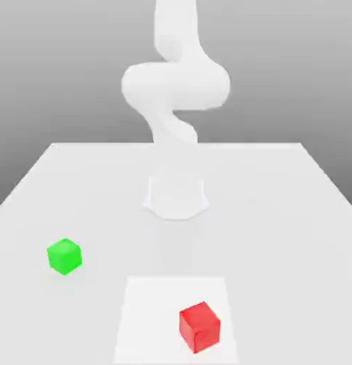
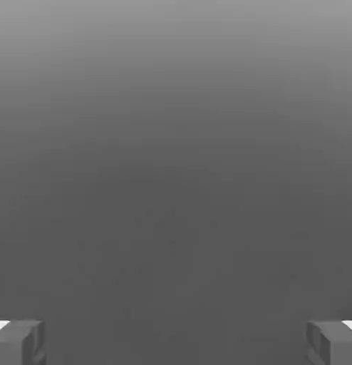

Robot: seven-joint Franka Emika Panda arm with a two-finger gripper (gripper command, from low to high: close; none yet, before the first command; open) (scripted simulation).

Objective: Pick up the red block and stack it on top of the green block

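One green block [image 1: 64, 256] sits on the white counter [image 1: 278, 214] toward the exterior view's left. One red block [image 1: 199, 326] lies well apart to its right, nearer the camera, on a lighter square patch [image 1: 147, 314]. Open counter lies between them. The white arm [image 1: 175, 85] rises behind. The end effector [image 2: 176, 342] is spread wide, gripping nothing

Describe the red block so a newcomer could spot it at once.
Start at the white table in the exterior view, with the arm's base at its middle. In front of the base lies a paler square patch; the red block sits there, while the same-sized green block sits off the patch, further left.
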